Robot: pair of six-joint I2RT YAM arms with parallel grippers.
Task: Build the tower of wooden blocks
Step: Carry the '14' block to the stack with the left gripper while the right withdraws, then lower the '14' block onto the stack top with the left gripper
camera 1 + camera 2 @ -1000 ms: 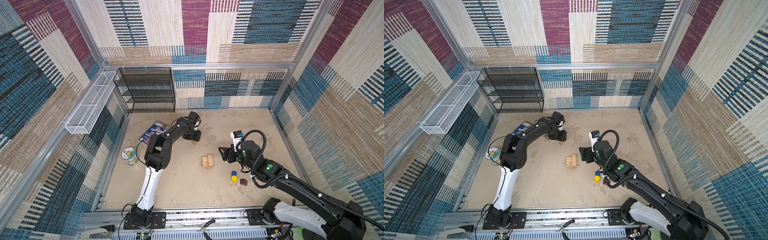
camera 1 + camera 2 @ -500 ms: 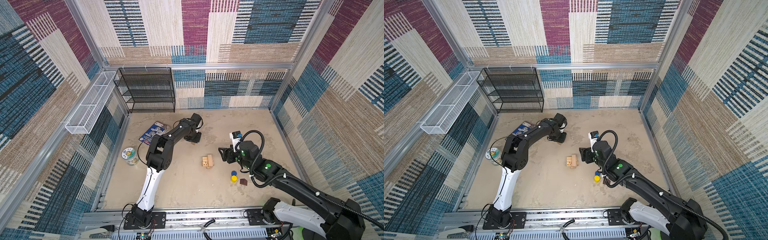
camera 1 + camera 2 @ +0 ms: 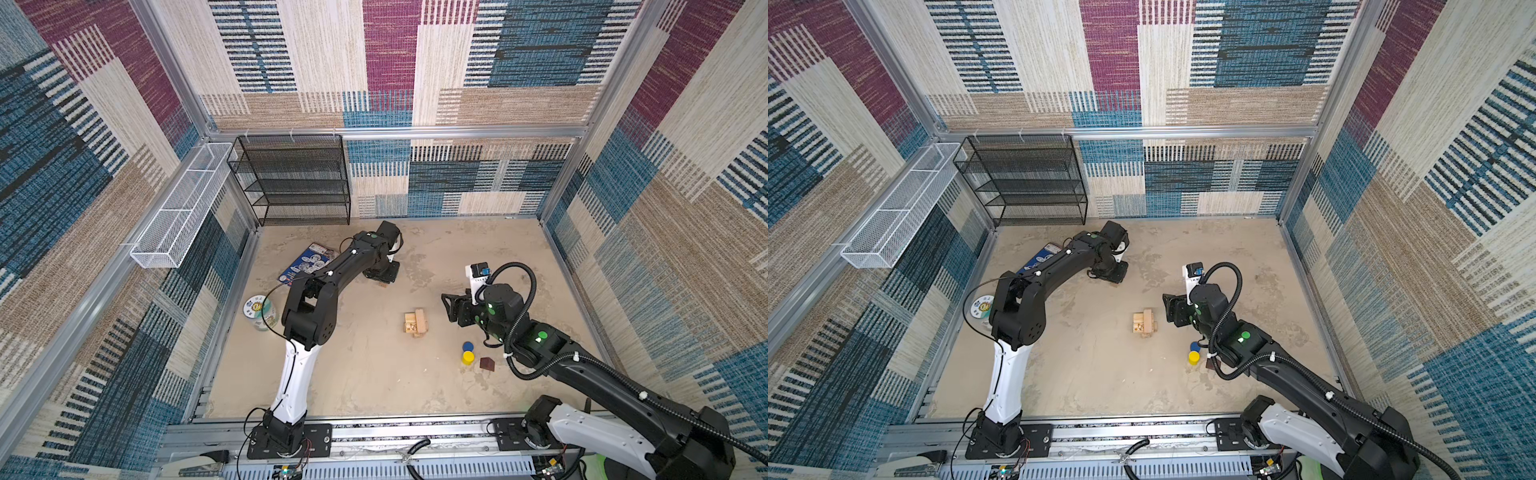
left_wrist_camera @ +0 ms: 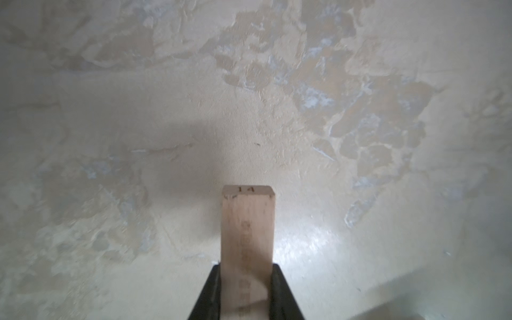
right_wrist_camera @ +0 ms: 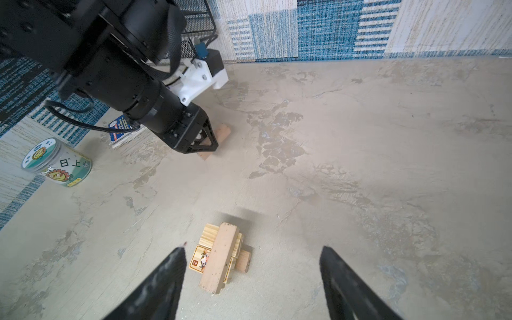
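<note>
My left gripper [image 4: 246,267] is shut on a pale wood bar [image 4: 247,235] with a printed number on its end. In both top views this gripper [image 3: 380,274] [image 3: 1111,274] is down at the floor at the back, and the bar [image 5: 221,133] pokes out under it. The tower [image 3: 414,326] [image 3: 1145,325] [image 5: 221,257] is a short criss-cross stack of pale bars mid-floor, one with a printed picture. My right gripper [image 5: 252,248] [image 3: 451,305] hovers open just right of the tower, holding nothing. A blue disc [image 3: 468,346], a yellow cylinder [image 3: 468,357] and a dark-brown piece [image 3: 487,364] sit beside the right arm.
A round labelled jar [image 3: 260,311] [image 5: 56,163] stands by the left wall. A blue printed packet [image 3: 307,262] lies behind the left arm. A black wire shelf [image 3: 291,183] fills the back left corner and a white wire basket [image 3: 183,208] hangs on the left wall.
The left gripper's jaws have closed onto the wood bar at the back of the floor. The right arm has barely moved.
</note>
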